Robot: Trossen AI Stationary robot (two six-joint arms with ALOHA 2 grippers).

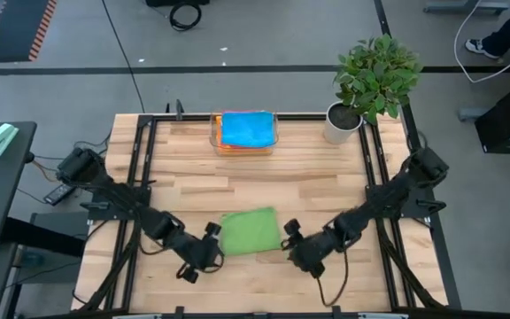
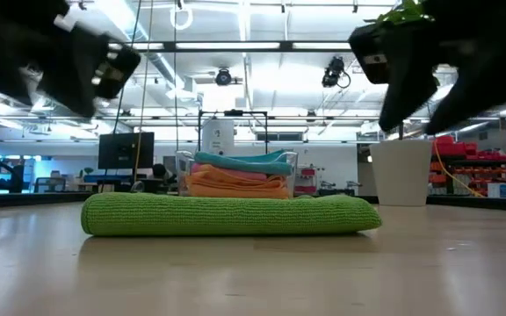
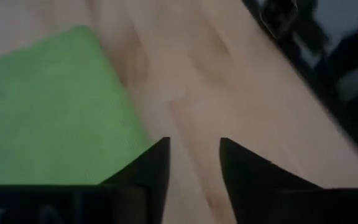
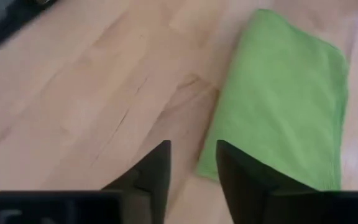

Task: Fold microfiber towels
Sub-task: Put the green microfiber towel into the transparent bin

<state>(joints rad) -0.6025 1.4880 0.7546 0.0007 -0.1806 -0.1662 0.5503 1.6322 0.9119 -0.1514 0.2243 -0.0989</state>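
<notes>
Pincers (image 1: 209,245) (image 1: 288,239) flank folded green towel (image 1: 250,231)

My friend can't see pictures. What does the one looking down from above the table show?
A folded green towel lies near the front of a wooden table, with the left gripper and right gripper just off its two sides, holding nothing. At the back, a clear tray holds a stack of towels with blue on top, beside a potted plant.
</notes>
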